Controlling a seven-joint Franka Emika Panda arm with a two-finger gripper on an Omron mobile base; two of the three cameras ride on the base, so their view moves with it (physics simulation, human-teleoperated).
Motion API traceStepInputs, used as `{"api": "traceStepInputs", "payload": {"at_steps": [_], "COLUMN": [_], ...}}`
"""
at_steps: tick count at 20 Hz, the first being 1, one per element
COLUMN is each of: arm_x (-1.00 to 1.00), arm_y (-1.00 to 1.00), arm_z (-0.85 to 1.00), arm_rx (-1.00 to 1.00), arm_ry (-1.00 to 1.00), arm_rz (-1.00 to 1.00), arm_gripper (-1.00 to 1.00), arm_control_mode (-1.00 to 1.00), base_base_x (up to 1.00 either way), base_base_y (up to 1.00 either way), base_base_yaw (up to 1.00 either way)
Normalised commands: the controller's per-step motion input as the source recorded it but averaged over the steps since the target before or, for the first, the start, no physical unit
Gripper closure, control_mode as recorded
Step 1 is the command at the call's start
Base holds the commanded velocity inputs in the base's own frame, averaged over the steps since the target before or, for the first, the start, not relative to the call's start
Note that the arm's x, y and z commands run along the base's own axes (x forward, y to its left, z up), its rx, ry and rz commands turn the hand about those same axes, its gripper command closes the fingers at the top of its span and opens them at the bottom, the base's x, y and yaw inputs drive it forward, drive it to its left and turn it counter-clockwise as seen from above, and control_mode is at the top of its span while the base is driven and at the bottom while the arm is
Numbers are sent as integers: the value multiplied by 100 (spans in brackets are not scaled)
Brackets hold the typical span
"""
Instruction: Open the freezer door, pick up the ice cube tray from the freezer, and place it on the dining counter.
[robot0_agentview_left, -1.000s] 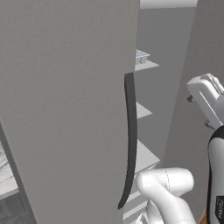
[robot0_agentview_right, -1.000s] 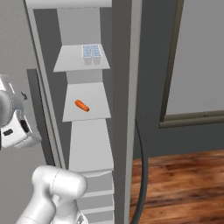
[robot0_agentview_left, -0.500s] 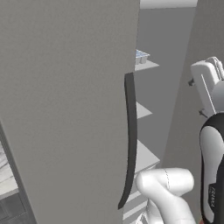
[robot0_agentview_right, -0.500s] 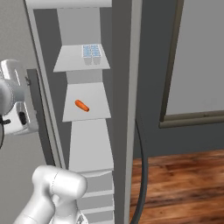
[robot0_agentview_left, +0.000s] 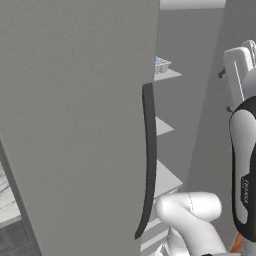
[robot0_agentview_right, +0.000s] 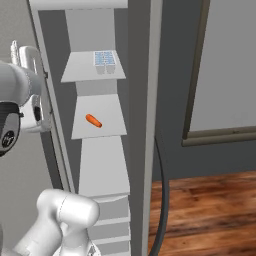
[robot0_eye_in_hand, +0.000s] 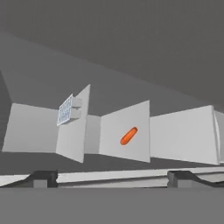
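Freezer door (robot0_agentview_left: 75, 125) stands swung open, at the right of the left base view, edge-on as a grey strip at centre in the right base view (robot0_agentview_right: 142, 125). In the right base view its dark handle (robot0_agentview_right: 162, 195) curves down at lower centre.

Inside, white shelves are stacked one above another. Tray (robot0_agentview_right: 104, 59) sits on the upper shelf (robot0_agentview_right: 80, 70), toward its right side, blue cells up. In the left base view the tray (robot0_agentview_left: 161, 63) peeks out just past the closed neighbouring door's edge at upper centre. In the hand view the scene is rolled sideways: tray (robot0_eye_in_hand: 65, 109) at left centre, lying flat on its shelf.

An orange item (robot0_agentview_right: 93, 120), small and oblong, lies on the next shelf below, well apart from the tray; in the hand view (robot0_eye_in_hand: 128, 136) it is at centre.

Gripper (robot0_eye_in_hand: 111, 177) is spread wide, holding nothing: the two finger tips (robot0_eye_in_hand: 43, 177) sit far apart at the bottom of the hand view, well short of the shelves. The white hand shows at the left edge of the right base view and the right edge of the left base view.

Wood floor (robot0_agentview_right: 210, 210) at lower right of the right base view.
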Motion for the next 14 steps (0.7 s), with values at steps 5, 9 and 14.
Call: {"api": "traceStepInputs", "payload": {"at_steps": [5, 9, 14], "arm_x": [46, 45, 40], "arm_y": [-17, -2, 0], "arm_z": [0, 0, -3], "arm_rx": [12, 8, 6], "arm_ry": [-6, -5, -6], "arm_rz": [0, 0, 0], "arm_gripper": [-100, -100, -100], "arm_control_mode": [-100, -100, -100], "base_base_x": [0, 0, 0], "base_base_y": [0, 0, 0], "base_base_yaw": [0, 0, 0]}}
